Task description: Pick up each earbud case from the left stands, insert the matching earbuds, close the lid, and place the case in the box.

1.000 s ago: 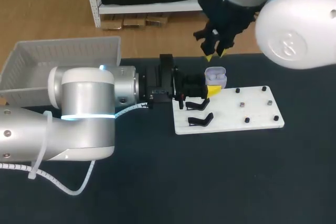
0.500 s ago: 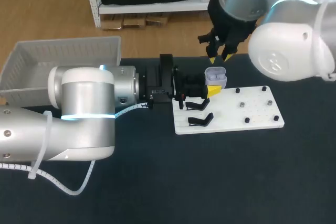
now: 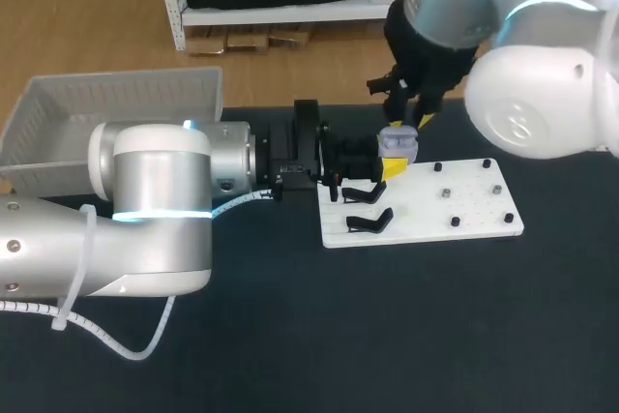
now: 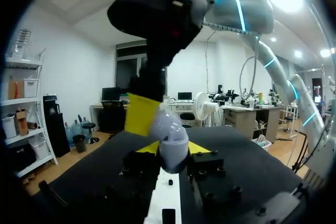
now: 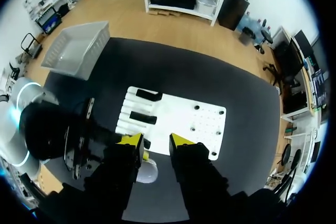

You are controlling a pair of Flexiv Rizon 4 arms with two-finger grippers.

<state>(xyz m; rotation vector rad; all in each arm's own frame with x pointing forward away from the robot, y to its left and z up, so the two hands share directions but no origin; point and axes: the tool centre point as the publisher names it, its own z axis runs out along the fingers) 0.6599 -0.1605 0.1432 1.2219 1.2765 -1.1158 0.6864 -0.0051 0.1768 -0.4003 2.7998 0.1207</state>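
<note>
The right pincer (image 3: 407, 119) has come down onto the earbud case (image 3: 397, 141), in the upper middle of the head view. Its fingers are spread. The left pincer (image 4: 173, 149) pinches the case from both sides, over the white board (image 3: 464, 224). Push the lid straight down, slowly, while the left holds firm. The case stands up, lid on top. Its long way seems to run up and down.
</note>
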